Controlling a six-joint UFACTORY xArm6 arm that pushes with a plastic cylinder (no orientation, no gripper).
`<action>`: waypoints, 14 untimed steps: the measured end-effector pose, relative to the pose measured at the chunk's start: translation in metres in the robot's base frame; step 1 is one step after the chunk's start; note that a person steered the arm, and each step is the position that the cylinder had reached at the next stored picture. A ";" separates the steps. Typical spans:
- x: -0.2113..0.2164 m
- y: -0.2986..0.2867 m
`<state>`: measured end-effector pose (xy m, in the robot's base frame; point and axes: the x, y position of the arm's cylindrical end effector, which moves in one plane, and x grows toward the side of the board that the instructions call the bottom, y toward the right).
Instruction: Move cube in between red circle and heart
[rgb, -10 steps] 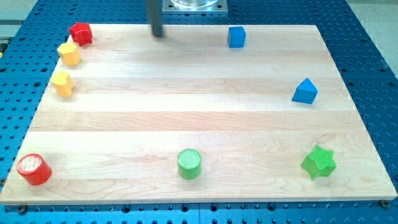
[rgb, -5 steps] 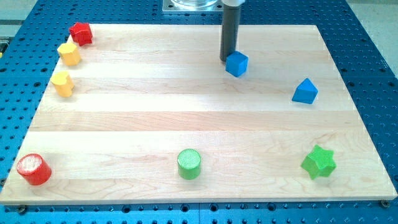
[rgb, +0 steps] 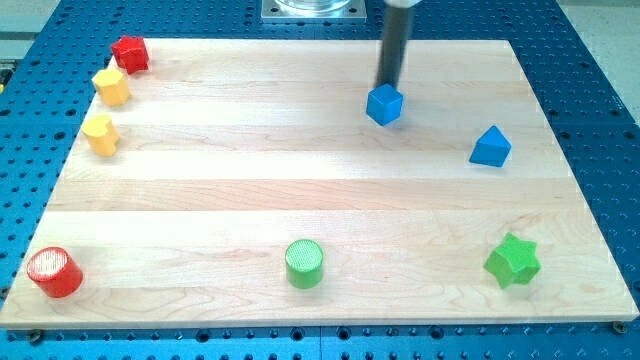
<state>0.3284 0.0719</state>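
Note:
The blue cube (rgb: 385, 104) sits on the wooden board right of centre, toward the view's top. My tip (rgb: 388, 87) is just above the cube in the view, touching or almost touching its far edge. The red circle, a short cylinder (rgb: 54, 272), stands at the board's bottom left corner. The yellow heart (rgb: 100, 134) lies near the left edge, well above the red circle.
A yellow hexagon-like block (rgb: 112, 87) and a red block (rgb: 130, 53) lie at the top left. A blue triangular block (rgb: 490, 147) is at the right, a green cylinder (rgb: 305, 264) at bottom centre, a green star (rgb: 513, 262) at bottom right.
My tip swept from the top left-centre to the right, reaching the blue cube. The cube has slid down the view from the top edge. The tip now stands at its top side.

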 end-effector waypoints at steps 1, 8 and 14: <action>0.023 0.043; 0.119 -0.084; 0.154 -0.196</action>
<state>0.4829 -0.1245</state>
